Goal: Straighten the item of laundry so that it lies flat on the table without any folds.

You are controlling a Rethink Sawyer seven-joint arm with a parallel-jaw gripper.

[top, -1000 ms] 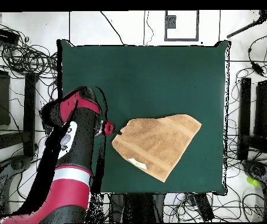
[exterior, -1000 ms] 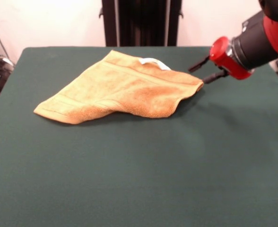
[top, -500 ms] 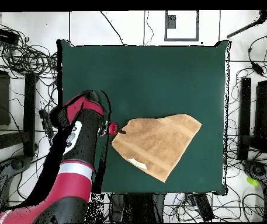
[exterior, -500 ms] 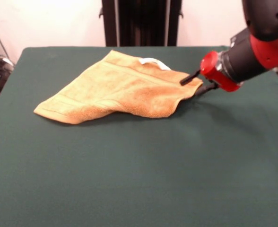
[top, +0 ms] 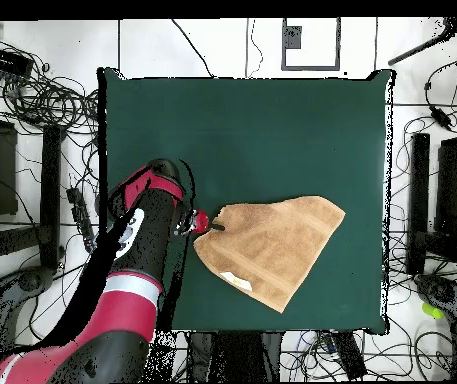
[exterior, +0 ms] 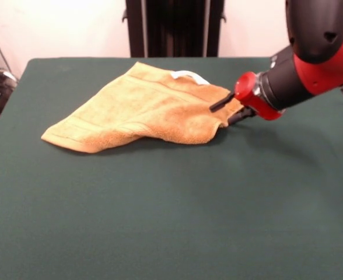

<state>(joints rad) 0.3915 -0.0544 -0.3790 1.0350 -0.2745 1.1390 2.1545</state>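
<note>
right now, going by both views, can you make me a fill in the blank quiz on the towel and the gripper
1. The orange-tan towel lies on the table still ____, not spread flat.
2. The gripper has one finger above and one below the towel's ____.
3. The small tag on the towel's far edge in the front view is ____ in colour.
4. The cloth covering the table is dark ____.

Missing words: folded; corner; white; green
</note>
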